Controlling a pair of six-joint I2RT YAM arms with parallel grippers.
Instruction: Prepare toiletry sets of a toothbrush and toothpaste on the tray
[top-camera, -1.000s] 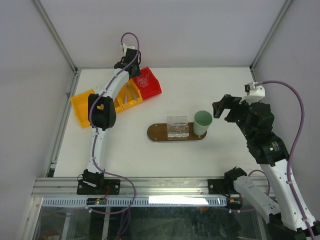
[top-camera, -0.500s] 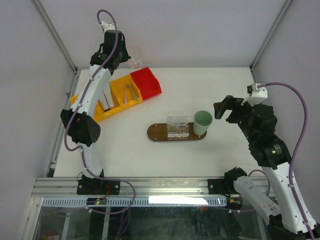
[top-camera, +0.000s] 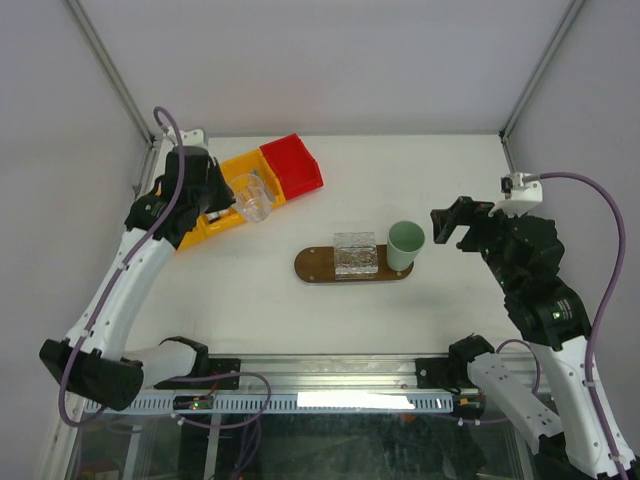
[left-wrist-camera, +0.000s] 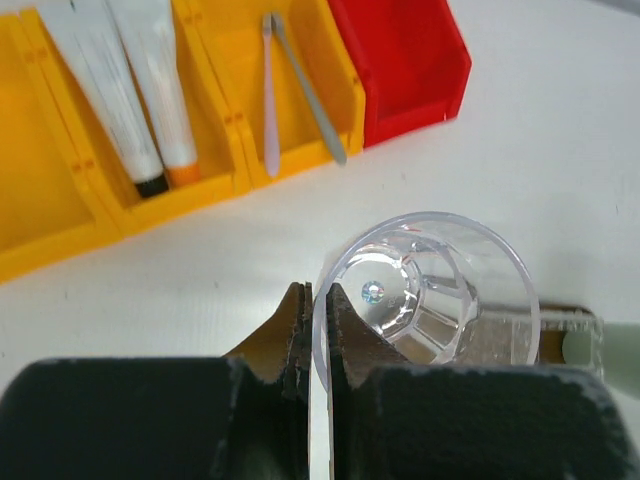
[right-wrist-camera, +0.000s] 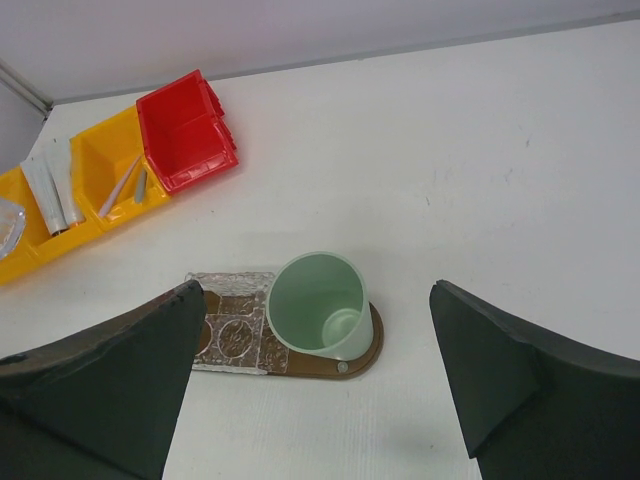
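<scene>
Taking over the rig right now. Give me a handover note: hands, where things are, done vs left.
Left hand: shut on the rim of the clear glass, held up near the yellow bins.
Right hand: open, empty, just right of the mint-green cup.
Tray: holds the mint-green cup and a clear textured block; no toothbrush or toothpaste on it.
Toothpaste tubes and toothbrushes: in separate yellow bin compartments.
Done: no set placed.
Left: set the glass down, probably on the tray, then load a toothbrush and toothpaste for each set.
</scene>
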